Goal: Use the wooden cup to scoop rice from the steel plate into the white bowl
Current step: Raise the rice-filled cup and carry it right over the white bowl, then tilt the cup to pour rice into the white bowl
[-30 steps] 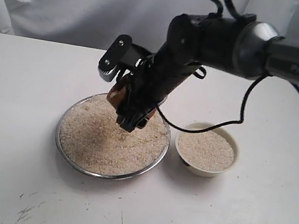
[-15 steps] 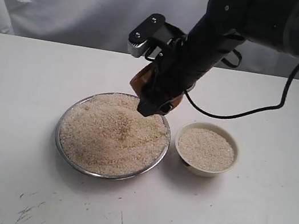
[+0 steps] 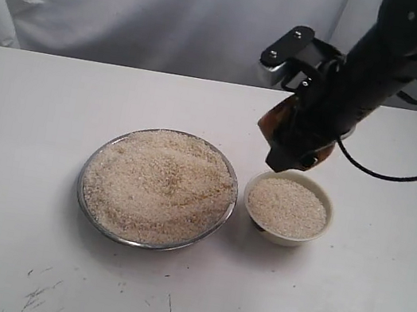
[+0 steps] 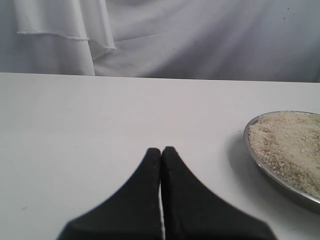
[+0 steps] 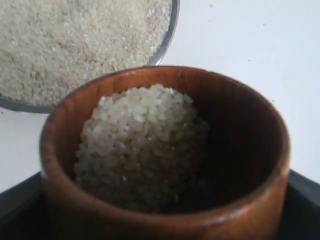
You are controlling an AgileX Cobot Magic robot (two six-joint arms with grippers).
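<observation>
The steel plate (image 3: 81,179) sits mid-table, heaped with rice (image 3: 157,183). To its right stands the white bowl (image 3: 329,206), holding rice nearly to its rim. My right gripper (image 3: 291,110) is shut on the wooden cup (image 3: 278,120), which hangs just above the bowl's far left rim. In the right wrist view the cup (image 5: 240,130) is partly filled with rice (image 5: 142,145), and the plate's rim (image 5: 173,25) shows behind it. My left gripper (image 4: 161,150) is shut and empty over bare table, left of the plate (image 4: 262,162).
White cloth hangs behind the table. A black cable (image 3: 399,175) trails from the right arm over the table behind the bowl. Faint dark scuffs (image 3: 39,292) mark the tabletop near the front left.
The right arm has lifted the cup out of the plate's rice and carried it up and to the right, to above the bowl's far left edge. The plate's rice is uncovered again.
</observation>
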